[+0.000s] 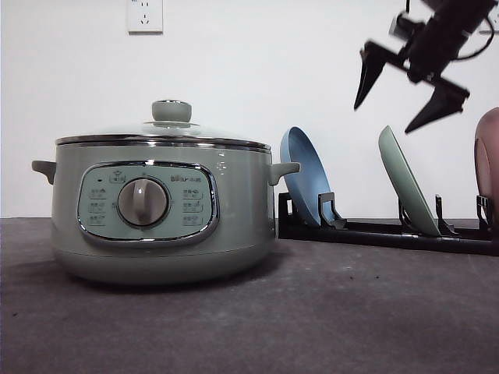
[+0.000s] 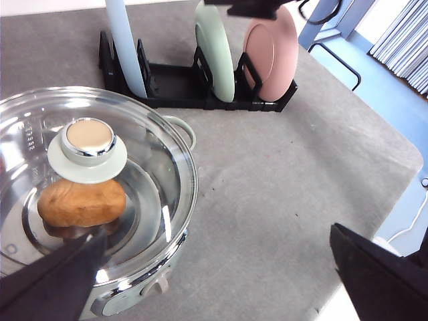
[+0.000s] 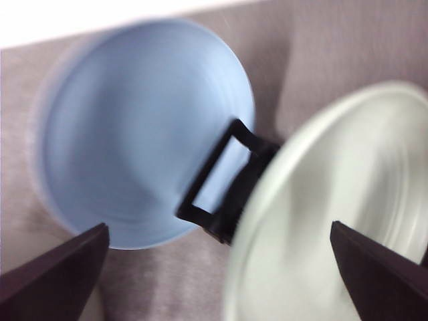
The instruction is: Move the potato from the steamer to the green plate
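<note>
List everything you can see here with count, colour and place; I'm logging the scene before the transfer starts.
steamer: one, sage green with a grey dial, on the grey table, left of the rack
glass lid: one, clear with a green knob, closed on the steamer
potato: one, orange-brown, inside the steamer under the lid
rack: one, black, at the back right of the table
blue plate: one, blue, on edge in the rack, nearest the steamer
green plate: one, pale green, on edge in the rack's middle slot
pink plate: one, pink, on edge at the rack's far end
wall socket: one, white, on the wall above the steamer
right gripper: one, black, jaws open, in the air above the green plate
left gripper: one, black, jaws open, above the steamer
</note>
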